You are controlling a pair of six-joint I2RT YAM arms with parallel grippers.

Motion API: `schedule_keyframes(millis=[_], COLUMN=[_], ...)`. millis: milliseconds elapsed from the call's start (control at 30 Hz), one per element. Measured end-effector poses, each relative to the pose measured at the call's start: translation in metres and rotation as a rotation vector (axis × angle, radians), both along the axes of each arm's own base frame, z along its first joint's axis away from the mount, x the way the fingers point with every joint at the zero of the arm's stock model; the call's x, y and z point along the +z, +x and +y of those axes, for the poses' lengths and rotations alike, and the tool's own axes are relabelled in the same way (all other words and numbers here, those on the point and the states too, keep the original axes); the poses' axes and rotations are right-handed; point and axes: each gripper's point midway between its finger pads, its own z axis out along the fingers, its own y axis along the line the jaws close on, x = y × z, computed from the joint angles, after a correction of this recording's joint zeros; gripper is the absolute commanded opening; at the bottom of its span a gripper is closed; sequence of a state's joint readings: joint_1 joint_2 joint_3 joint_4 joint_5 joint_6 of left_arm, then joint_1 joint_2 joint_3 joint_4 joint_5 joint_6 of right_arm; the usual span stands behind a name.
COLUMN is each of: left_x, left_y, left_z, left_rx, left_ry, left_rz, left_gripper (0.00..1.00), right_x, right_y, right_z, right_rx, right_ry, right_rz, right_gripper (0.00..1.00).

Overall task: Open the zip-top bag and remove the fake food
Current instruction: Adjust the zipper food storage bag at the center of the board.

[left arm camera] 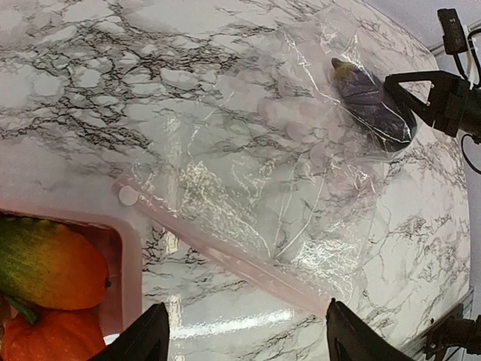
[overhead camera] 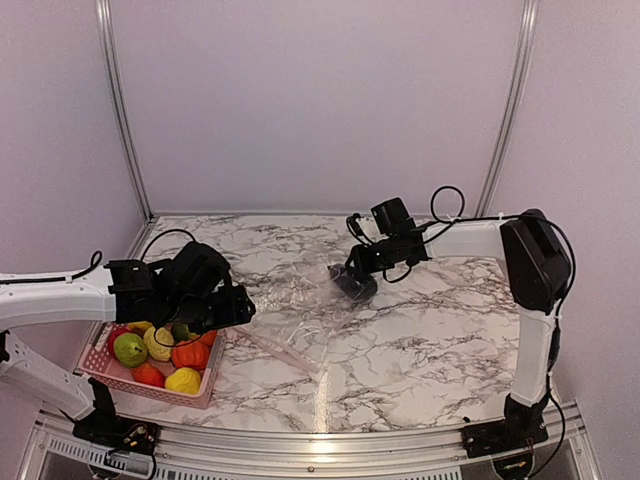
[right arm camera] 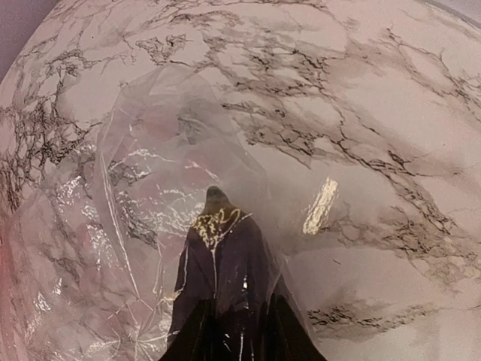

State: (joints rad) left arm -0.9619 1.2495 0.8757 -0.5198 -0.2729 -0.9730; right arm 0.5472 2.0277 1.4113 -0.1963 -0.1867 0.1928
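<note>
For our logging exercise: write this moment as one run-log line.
left fingers: open, over basket edge | right fingers: closing on bag film over eggplant | bag: lying on table

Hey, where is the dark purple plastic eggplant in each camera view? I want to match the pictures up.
Top external: the dark purple plastic eggplant sits just right of centre, at the far end of the clear crinkly zip-top bag.
Left wrist: upper right, inside the bag's far corner.
Right wrist: bottom centre, seen through the plastic.
Shared landmark: the bag wrapped around it, lying on the marble top.
</note>
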Motion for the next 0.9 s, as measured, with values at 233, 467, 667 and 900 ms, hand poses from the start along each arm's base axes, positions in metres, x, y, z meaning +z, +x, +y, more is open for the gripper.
schedule_keyframes(millis=[233, 467, 667, 900], left_x=[-0.016, -0.051, -0.081, -0.107], left_y=[0.018, 0.026, 0.027, 0.024], left_z=[-0.061, -0.095, -0.107, -0.106], left_rx=[-0.141, -0.213, -0.231, -0.221], left_ry=[-0.056, -0.091, -0.096, -0.065], left_rz=[0.005, 0.043, 0.084, 0.136], left_gripper=[0.52, 0.35, 0.26, 0.2], right_x=[0.005, 0.022, 0.026, 0.037], right_y=[-0.015, -0.026, -0.032, -0.035], right_z=[-0.005, -0.002, 0.001, -0.006], right_rx=[-0.016, -0.012, -0.008, -0.028], right_ry=[-0.003, 0.001, -0.009, -0.024], right_rz=[0.02, 0.021, 0.024, 0.013], right_gripper=[0.04, 0.0, 0.0, 0.0])
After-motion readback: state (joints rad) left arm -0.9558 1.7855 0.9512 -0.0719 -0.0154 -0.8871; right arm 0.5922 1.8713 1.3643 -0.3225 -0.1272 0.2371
